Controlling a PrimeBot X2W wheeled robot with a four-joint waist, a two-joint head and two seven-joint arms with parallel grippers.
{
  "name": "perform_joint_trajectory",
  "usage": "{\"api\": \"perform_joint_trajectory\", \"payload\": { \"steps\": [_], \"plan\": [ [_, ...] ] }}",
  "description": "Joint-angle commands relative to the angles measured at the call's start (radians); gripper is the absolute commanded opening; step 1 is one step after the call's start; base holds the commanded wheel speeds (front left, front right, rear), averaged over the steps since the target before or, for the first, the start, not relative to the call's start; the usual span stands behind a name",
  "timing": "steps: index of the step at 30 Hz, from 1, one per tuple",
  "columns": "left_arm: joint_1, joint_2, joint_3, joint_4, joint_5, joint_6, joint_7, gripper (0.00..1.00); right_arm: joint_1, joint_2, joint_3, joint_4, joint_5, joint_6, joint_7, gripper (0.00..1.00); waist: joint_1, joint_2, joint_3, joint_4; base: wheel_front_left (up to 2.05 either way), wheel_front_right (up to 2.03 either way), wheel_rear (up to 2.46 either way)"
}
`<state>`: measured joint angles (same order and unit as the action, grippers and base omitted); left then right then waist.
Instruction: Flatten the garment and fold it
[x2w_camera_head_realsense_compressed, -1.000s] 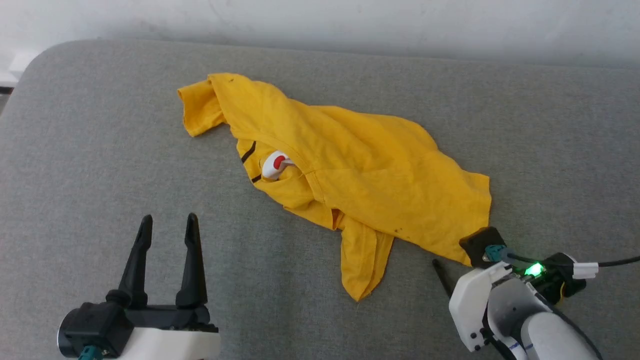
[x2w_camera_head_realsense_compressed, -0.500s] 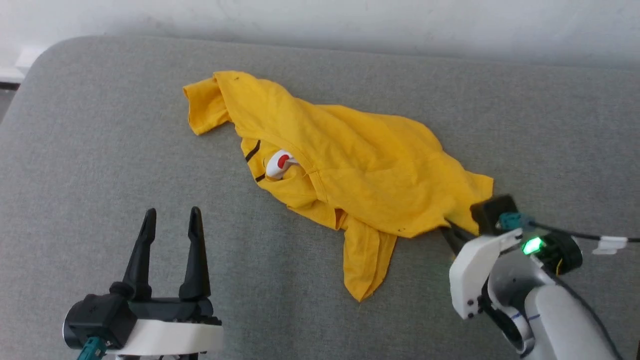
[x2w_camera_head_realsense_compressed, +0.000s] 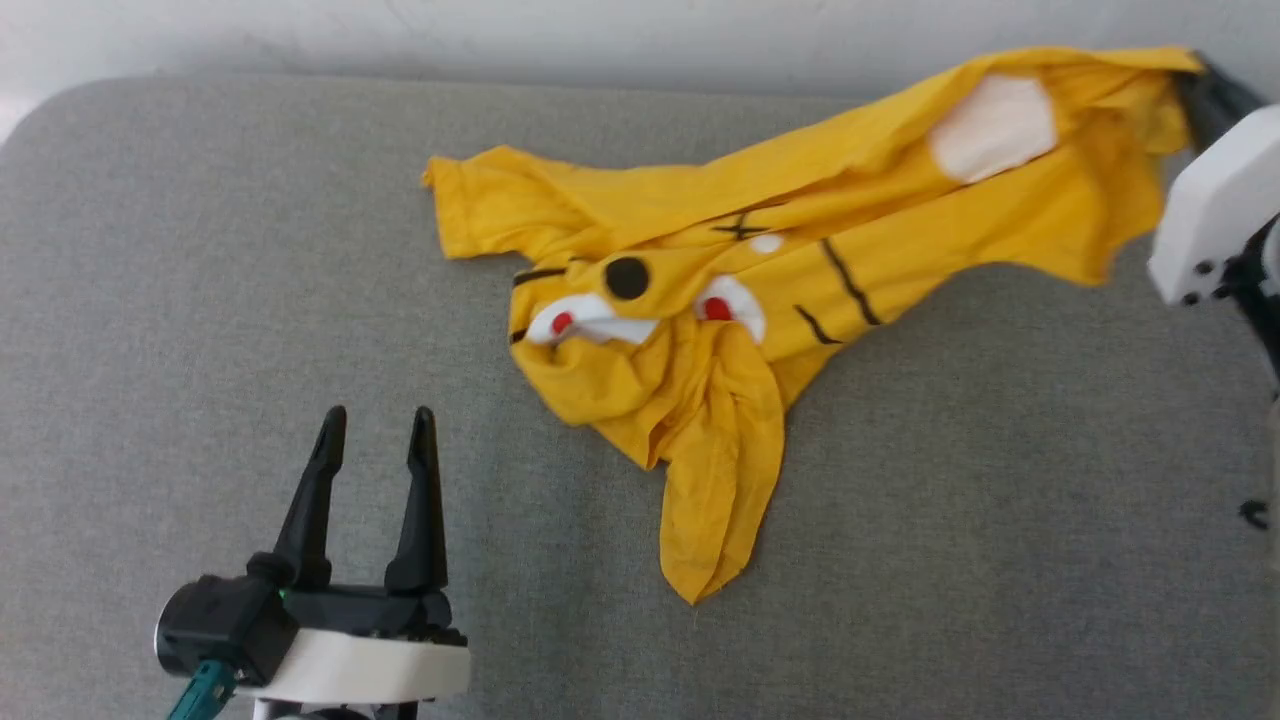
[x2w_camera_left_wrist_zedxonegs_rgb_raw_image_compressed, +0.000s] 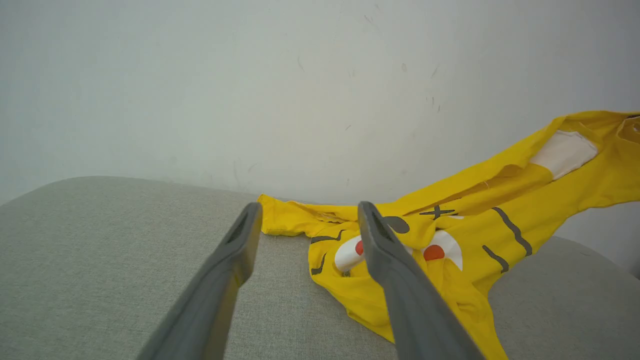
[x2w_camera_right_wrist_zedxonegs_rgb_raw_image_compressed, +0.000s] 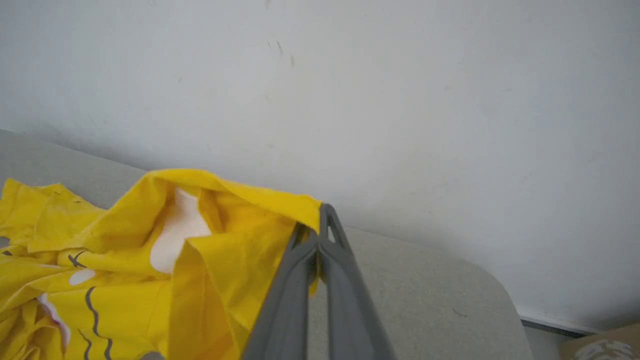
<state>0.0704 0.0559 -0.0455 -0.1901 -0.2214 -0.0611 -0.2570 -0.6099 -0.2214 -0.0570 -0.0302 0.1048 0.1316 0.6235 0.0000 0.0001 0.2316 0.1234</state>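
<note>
1 corner of the garment (x2w_camera_head_realsense_compressed: 700, 300) is now off the cushion (x2w_camera_head_realsense_compressed: 200, 250), pinched between the closed fingers of the right gripper (x2w_camera_right_wrist_zedxonegs_rgb_raw_image_compressed: 322, 220) and carried up to 2 o'clock in the head view, in front of the wall (x2w_camera_head_realsense_compressed: 600, 30). 1 second ago that gripper sat low at 5 o'clock, just beside the hem, and 0.5 seconds ago it had reached the hem's edge.

Since then the cloth has gone from a plain yellow heap, with only a sliver of print showing, to a long band running from 10 o'clock to 2 o'clock. The face print (x2w_camera_head_realsense_compressed: 640, 295) has turned up: 1 black eye, 2 red cheek dots on white and several dark stripes. A white patch (x2w_camera_head_realsense_compressed: 990, 125) shows near the held end. The end at 10 o'clock and a bunched flap trailing toward 6 o'clock lie on the cushion, while the stretch nearest the right gripper hangs in the air.

At 7 o'clock the left gripper (x2w_camera_head_realsense_compressed: 378, 425) waits with its fingers apart, holding nothing, well apart from the cloth and much where it was before.

Flattening looks begun but not done: the middle is twisted and rumpled, and no fold has been made. The cloth likely needs a 2nd hold, probably near the 10 o'clock end, so it can be stretched and laid down smooth. With only 1 pinch, the whole garment may drag sideways or slip free.
</note>
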Motion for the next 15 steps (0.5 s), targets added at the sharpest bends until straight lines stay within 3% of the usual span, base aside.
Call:
{"api": "perform_joint_trajectory", "payload": {
  "steps": [1, 9, 10, 12, 13, 15],
  "plan": [
    [-0.03, -0.004, -0.008, 0.009, -0.006, -0.01, -0.005, 1.0, -0.037, -0.008, -0.022, 0.037, -0.031, -0.001, 0.016, 0.0, 0.0, -0.0001, 0.061, 0.029, 0.0, 0.0, 0.0],
    [-0.103, -0.005, -0.042, 0.042, -0.017, -0.033, -0.005, 1.0, -0.114, -0.051, -0.102, 0.24, -0.232, -0.001, 0.029, 0.0, 0.0, -0.0001, 0.14, 0.084, 0.0, 0.0, 0.0],
    [-0.111, -0.005, -0.045, 0.047, -0.018, -0.036, -0.005, 1.0, -0.112, -0.049, -0.11, 0.267, -0.257, -0.001, 0.035, 0.04, 0.0, -0.0001, 0.143, 0.089, 0.0, 0.0, 0.0],
    [-0.122, -0.005, -0.05, 0.055, -0.022, -0.039, -0.005, 1.0, -0.109, -0.041, -0.134, 0.307, -0.292, -0.001, 0.038, 0.36, 0.0, -0.0001, 0.147, 0.098, 0.0, 0.0, 0.0],
    [-0.125, -0.005, -0.052, 0.059, -0.023, -0.041, -0.005, 1.0, -0.108, -0.037, -0.141, 0.32, -0.306, -0.001, 0.033, 1.0, 0.0, -0.0001, 0.147, 0.101, 0.0, 0.0, 0.0],
    [-0.128, -0.005, -0.054, 0.067, -0.026, -0.043, -0.005, 1.0, -0.105, -0.03, -0.145, 0.338, -0.32, -0.001, 0.009, 1.0, 0.0, -0.0001, 0.143, 0.105, 0.0, 0.0, 0.0]
  ]
}}
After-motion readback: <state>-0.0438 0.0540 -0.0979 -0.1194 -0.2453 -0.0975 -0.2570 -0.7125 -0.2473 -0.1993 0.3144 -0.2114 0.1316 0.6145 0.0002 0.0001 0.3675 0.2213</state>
